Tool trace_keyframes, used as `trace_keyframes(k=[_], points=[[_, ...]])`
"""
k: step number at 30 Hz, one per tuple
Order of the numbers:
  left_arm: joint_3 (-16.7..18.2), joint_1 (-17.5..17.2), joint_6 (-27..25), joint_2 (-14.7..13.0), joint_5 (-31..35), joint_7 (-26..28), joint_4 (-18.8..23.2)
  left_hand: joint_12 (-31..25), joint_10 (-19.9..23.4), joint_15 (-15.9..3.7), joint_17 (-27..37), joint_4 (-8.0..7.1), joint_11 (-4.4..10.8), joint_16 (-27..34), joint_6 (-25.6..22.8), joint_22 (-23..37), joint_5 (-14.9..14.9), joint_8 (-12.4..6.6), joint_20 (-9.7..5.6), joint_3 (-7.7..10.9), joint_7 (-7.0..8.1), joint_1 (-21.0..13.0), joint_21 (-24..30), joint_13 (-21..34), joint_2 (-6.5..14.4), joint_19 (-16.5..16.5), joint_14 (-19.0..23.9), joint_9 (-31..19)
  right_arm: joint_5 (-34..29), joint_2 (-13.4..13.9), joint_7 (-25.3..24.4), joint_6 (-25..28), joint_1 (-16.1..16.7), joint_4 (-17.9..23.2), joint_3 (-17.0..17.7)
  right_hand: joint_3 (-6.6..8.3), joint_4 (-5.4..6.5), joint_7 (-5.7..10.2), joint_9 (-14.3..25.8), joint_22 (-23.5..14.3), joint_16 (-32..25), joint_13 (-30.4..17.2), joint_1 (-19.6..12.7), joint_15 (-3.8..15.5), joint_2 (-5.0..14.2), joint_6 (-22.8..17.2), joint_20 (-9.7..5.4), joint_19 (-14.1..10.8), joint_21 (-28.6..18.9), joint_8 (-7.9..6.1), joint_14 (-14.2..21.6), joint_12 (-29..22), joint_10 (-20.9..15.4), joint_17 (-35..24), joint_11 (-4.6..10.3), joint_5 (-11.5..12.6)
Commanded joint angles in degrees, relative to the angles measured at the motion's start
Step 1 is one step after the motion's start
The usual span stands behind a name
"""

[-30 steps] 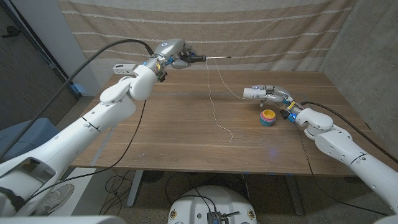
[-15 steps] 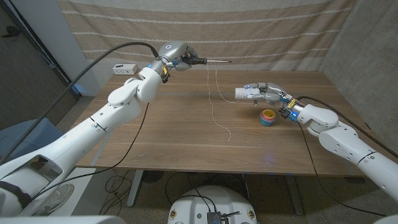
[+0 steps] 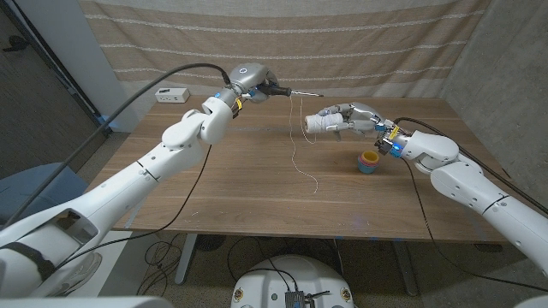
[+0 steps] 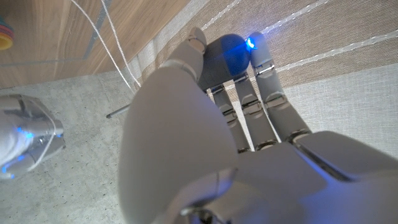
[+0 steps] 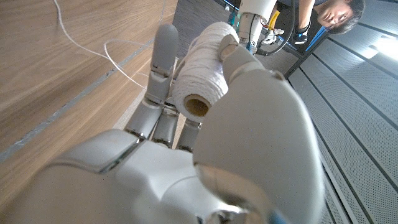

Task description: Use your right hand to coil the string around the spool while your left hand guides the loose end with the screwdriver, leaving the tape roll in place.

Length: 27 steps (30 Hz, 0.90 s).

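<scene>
The right hand (image 3: 349,119) grips the spool (image 3: 313,122) above the table's (image 3: 240,197) far middle, presumably so it can turn freely for coiling. The left hand (image 3: 246,80) is closed around the screwdriver (image 3: 291,89), whose shaft points toward the spool and carries the string (image 3: 295,137) over it; this keeps the loose end lifted and guided. The string's tail trails onto the table. The tape (image 3: 369,161) lies near the right wrist, apart from the string. Open tabletop lies in front of both hands.
</scene>
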<state>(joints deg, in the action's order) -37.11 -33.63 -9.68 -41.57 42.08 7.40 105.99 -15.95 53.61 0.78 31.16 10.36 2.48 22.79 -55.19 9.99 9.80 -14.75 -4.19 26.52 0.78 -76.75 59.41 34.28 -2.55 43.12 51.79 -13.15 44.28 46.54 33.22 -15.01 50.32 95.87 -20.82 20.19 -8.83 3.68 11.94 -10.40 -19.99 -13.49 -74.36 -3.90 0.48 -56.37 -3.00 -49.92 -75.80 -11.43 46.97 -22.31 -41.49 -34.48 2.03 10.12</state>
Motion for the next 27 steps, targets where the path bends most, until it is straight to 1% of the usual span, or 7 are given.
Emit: trace_keyframes(k=[1,9,10,14,16,20,27], points=[[-2.48,1.49,1.41,1.37,1.1,-1.64,-2.27,0.21,0.57,-11.06,0.33,-0.76,-0.19,0.35,-8.09,0.23,0.38,-0.28,-7.21,1.19,-5.12,-7.87,0.29,0.27,7.82,0.68,8.21,-0.06,0.77,-3.61,3.05,-3.93,-3.27,-1.26,-0.73,0.9,0.51,-6.27,0.14,0.03,0.2,-5.35,-7.24,16.36,7.17,-6.26,-8.33,10.8,-0.35,-0.32,23.64,0.23,-14.13,-0.15,-5.79,0.1],[-3.03,1.81,3.02,1.59,0.29,-2.35,-3.26,0.3,0.63,-11.03,0.5,-0.81,-0.09,0.3,-8.14,0.21,0.43,0.01,-7.22,1.17,-5.2,-7.8,0.41,0.25,7.77,0.68,8.19,0.05,1.23,-7.44,0.86,-6.35,-5.83,-3.5,-0.19,0.98,0.5,-6.26,0.12,0.06,0.31,-5.38,-7.22,16.34,7.11,-6.34,-8.39,10.91,-0.51,-0.35,23.69,0.38,-14.09,-0.12,-5.51,0.07],[-3.05,1.88,3.45,1.58,-0.07,-2.53,-3.45,0.34,0.58,-11.09,0.47,-0.82,-0.07,0.27,-8.18,0.21,0.43,0.05,-7.22,1.17,-5.2,-7.78,0.43,0.25,7.76,0.68,8.23,0.07,1.78,-7.98,0.63,-6.2,-6.18,-3.94,-0.09,0.99,0.49,-6.26,0.12,0.06,0.32,-5.34,-7.22,16.33,7.08,-6.32,-8.39,10.94,-0.54,-0.34,23.67,0.43,-14.1,-0.15,-5.85,0.07],[-3.07,2.2,5.22,1.6,-1.58,-3.01,-4.41,0.37,0.61,-11.03,0.43,-0.86,-0.07,0.16,-8.24,0.2,0.44,0.17,-7.22,1.17,-5.09,-7.72,0.48,0.26,7.77,0.66,8.23,0.12,3.96,-10.57,0.16,-5.92,-7.88,-6.76,0.21,1.01,0.57,-6.25,0.11,0.08,0.41,-5.39,-7.12,16.3,7.07,-6.16,-8.41,11.03,-0.63,-0.28,23.63,0.51,-14.07,-0.13,-5.41,0.06],[-2.98,2.22,5.7,1.66,-2.17,-3.09,-4.77,0.39,0.65,-11.02,0.48,-0.84,0.0,0.17,-8.23,0.19,0.44,0.22,-7.22,1.17,-5.09,-7.74,0.48,0.24,7.75,0.64,8.21,0.13,4.97,-12.09,-0.25,-6.03,-8.57,-8.2,0.43,1.03,0.55,-6.21,0.11,0.08,0.42,-5.37,-7.14,16.36,7.06,-6.26,-8.41,11.06,-0.67,-0.33,23.63,0.53,-14.12,-0.14,-5.6,0.06],[-2.95,2.42,6.87,1.68,-3.39,-3.47,-5.7,0.45,0.55,-11.06,0.54,-0.86,0.0,0.14,-8.38,0.17,0.44,0.29,-7.22,1.17,-5.16,-7.71,0.5,0.29,7.76,0.6,8.23,0.17,4.94,-14.25,-2.36,-6.46,-9.63,-9.9,0.69,1.07,0.55,-6.16,0.1,0.08,0.45,-5.33,-7.13,16.35,7.05,-6.32,-8.42,11.1,-0.75,-0.35,23.68,0.58,-14.24,-0.14,-5.83,0.06],[-2.89,2.54,8.52,1.55,-4.43,-3.33,-6.62,0.47,0.53,-11.04,0.64,-0.84,-0.02,0.07,-8.33,0.14,0.44,0.47,-7.24,1.2,-5.24,-7.72,0.5,0.37,7.77,0.51,8.13,0.21,3.71,-17.59,-6.79,-7.5,-11.3,-12.46,0.89,1.12,0.51,-6.06,0.09,0.08,0.47,-5.3,-7.16,16.39,7.02,-6.56,-8.43,11.13,-0.93,-0.43,23.83,0.65,-14.45,-0.15,-5.56,0.07]])
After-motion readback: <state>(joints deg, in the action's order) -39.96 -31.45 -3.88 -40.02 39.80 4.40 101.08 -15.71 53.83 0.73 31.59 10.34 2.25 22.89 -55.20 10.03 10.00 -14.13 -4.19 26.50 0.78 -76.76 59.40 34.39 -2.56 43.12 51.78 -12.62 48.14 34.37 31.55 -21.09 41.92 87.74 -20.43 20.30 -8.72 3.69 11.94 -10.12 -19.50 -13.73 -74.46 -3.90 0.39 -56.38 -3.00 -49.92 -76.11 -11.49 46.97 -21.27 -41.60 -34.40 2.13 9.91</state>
